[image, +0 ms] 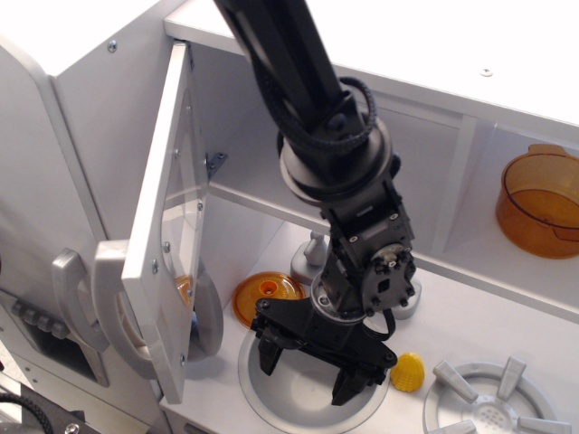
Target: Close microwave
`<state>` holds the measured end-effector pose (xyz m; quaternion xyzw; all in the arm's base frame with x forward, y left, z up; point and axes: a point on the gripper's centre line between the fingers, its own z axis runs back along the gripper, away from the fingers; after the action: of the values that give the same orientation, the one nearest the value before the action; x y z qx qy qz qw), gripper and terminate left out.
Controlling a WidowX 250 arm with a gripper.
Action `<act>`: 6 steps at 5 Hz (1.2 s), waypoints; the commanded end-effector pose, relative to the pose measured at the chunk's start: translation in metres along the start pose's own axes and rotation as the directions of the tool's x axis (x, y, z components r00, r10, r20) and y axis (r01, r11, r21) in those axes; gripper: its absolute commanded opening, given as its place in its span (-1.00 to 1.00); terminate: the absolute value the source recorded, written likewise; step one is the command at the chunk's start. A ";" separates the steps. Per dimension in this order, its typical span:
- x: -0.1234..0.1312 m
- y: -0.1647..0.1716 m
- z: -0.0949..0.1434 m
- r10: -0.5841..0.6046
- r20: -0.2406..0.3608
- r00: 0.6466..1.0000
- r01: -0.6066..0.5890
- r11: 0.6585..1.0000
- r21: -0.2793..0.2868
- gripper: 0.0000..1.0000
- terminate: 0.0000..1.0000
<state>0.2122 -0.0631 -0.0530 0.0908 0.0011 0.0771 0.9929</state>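
Observation:
The microwave [262, 154] is the white box compartment at the upper middle. Its white door [161, 271] with a clear window [185, 185] stands swung wide open on the left and is seen nearly edge-on. A grey handle [107, 303] shows on the door's outer side. My gripper [308, 372] is open and empty. It points down over the round grey sink basin [271, 398], to the right of the door's free edge and not touching it. The arm [298, 81] crosses in front of the microwave opening.
An orange pot [541, 203] sits in the doorless cubby at right. An orange lid [267, 294] lies by the sink, a yellow piece [408, 372] beside it. A grey burner [493, 407] is at lower right. A tall white panel with a curved grey handle [66, 289] stands at left.

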 end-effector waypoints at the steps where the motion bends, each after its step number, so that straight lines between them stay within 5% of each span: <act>1: 0.000 0.000 0.000 0.000 0.000 1.000 0.000 1.000 0.000 1.00 -1.00; 2: -0.002 -0.007 0.044 0.070 -0.013 0.997 -0.070 0.997 -0.011 1.00 -1.00; 4: -0.014 0.000 0.127 0.201 -0.014 0.980 -0.199 0.954 -0.225 1.00 -1.00; 6: -0.023 0.040 0.185 0.274 0.020 0.961 -0.256 0.920 -0.297 1.00 -1.00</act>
<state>0.1814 -0.0624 0.1290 -0.0491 -0.0338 0.2088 0.9762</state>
